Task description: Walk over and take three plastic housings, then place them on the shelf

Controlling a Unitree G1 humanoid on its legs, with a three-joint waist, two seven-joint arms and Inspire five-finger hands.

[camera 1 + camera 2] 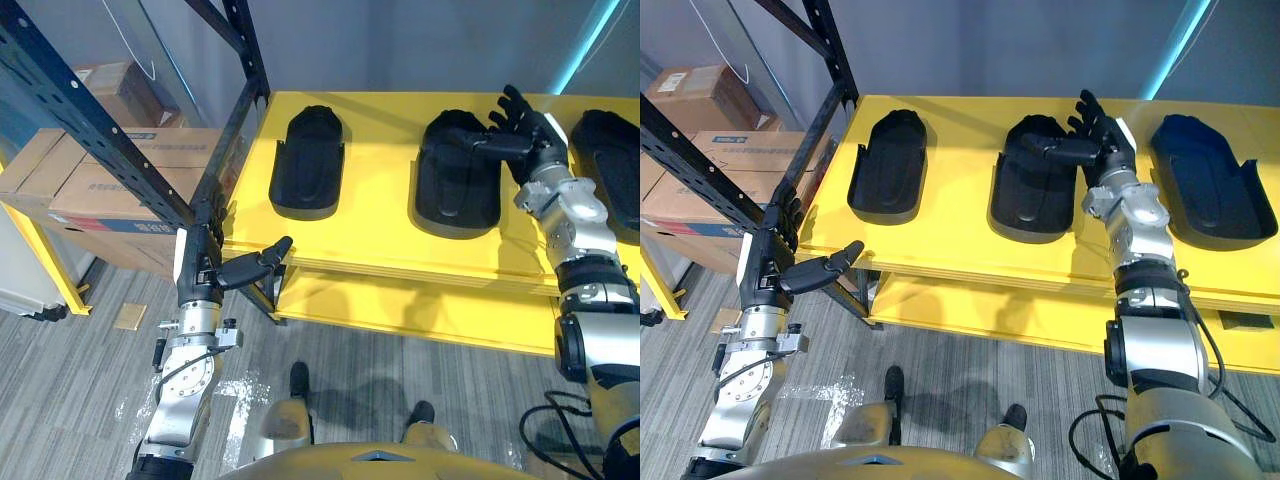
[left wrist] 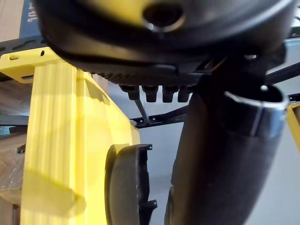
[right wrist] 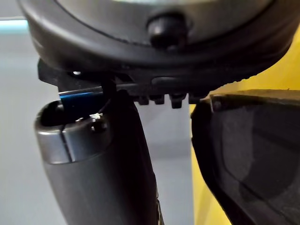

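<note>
- Left hand [image 1: 200, 268] is nearest, low at near left. Fingers straight up alongside dark rack post [image 1: 228, 140], thumb stuck out twd near edge of yellow shelf [image 1: 380, 235]. Wide open, nothing in it.
- Right hand [image 1: 1106, 145] is farther off, up over shelf top. Fingers spread and straight, thumb reaching left across far part of middle housing [image 1: 455, 180]. Open, not curled round anything.
- Three black plastic housings lie in a row on shelf top, apart from each other: left housing [image 1: 308, 160], middle housing, right housing [image 1: 1205, 175].
- Right eye view has right housing whole; left eye view cuts it off at the edge.
- Left wrist view gives left housing side-on past the thumb, lying flat on yellow top w/ its rim raised.
- Right wrist view puts a housing's dark wall just beside the thumb, yellow under it. Can't tell if they touch.
- Cardboard boxes [image 1: 100, 190] are stacked at far left behind the rack.
</note>
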